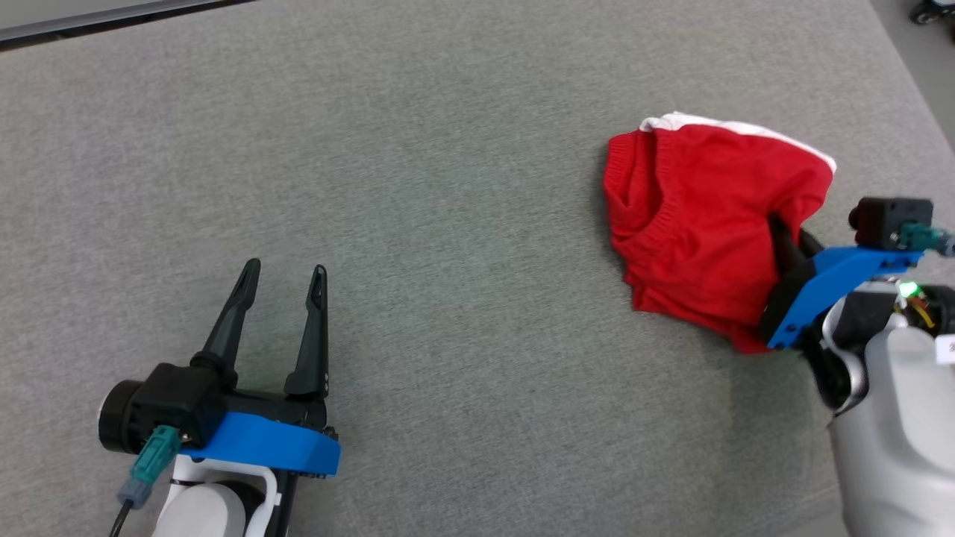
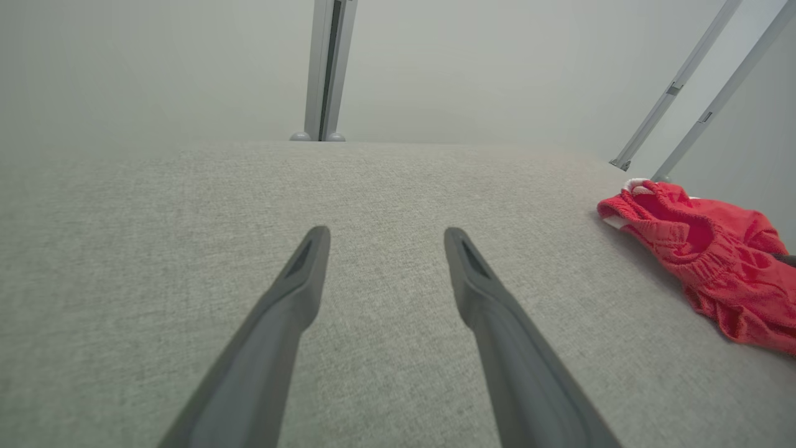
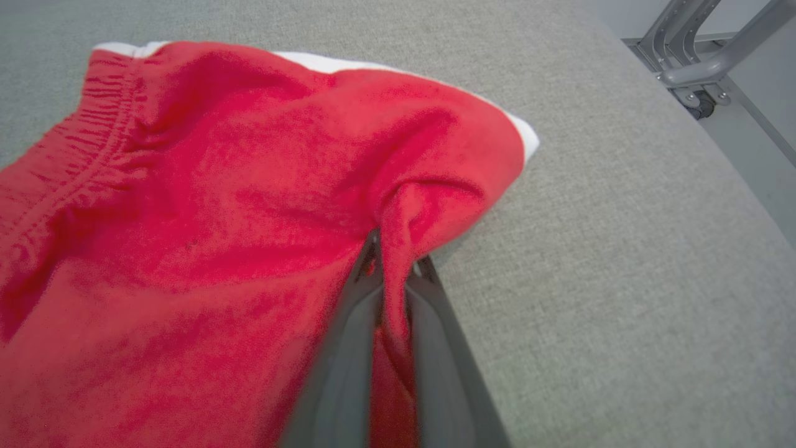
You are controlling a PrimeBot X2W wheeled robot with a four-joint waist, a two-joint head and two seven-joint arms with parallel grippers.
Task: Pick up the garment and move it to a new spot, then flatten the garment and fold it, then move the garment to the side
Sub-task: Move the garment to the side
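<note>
A red garment with a white edge lies bunched on the grey padded table, at the right of the head view. My right gripper reaches into its right side and is shut on a fold of the red cloth. In the right wrist view the two fingers pinch that fold of the garment at the right gripper. My left gripper rests open low at the left, well apart from the cloth. The left wrist view shows the open left gripper over bare table and the garment at the far right.
The table's right edge curves down close beside the garment, with a grey metal frame and a caster wheel beyond it. Upright metal posts stand past the far edge.
</note>
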